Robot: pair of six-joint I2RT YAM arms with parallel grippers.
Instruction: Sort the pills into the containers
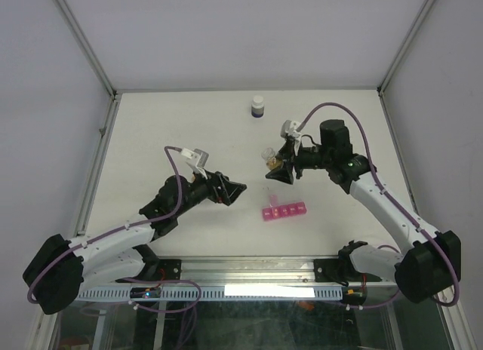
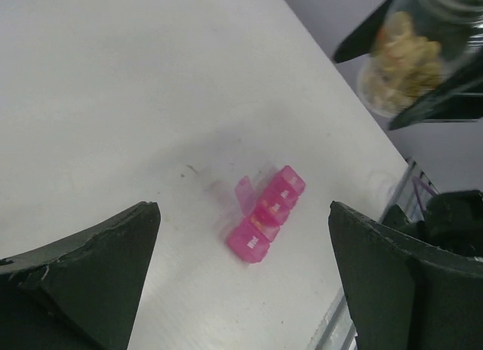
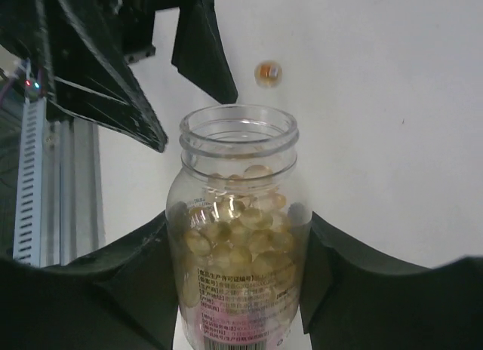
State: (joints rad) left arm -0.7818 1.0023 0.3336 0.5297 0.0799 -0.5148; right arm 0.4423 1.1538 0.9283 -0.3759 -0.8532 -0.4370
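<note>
A: Presently, what is held?
B: The bottle [image 3: 238, 214] of pills [image 3: 234, 233] is clamped in the right gripper [image 1: 278, 171], just far of the organiser [image 1: 284, 211] on the table [image 1: 189, 124]. The left gripper [image 1: 232, 193] is spread wide, empty.

Worktop [image 1: 189, 124]: white, matte | walls [image 1: 226, 33]: plain pale grey panels | frame [image 1: 83, 41]: aluminium corner posts | near edge: metal rail [image 1: 249, 271], bright strip [image 1: 264, 290]

Overhead camera looks down from behind the arm bases [image 1: 362, 261]. Left wrist camera sees the pink pill organiser [image 2: 266, 214] ahead of its fingers [image 2: 90, 282]; right wrist's sits close behind its pill bottle [image 3: 238, 237] (apparently shared by both).
</note>
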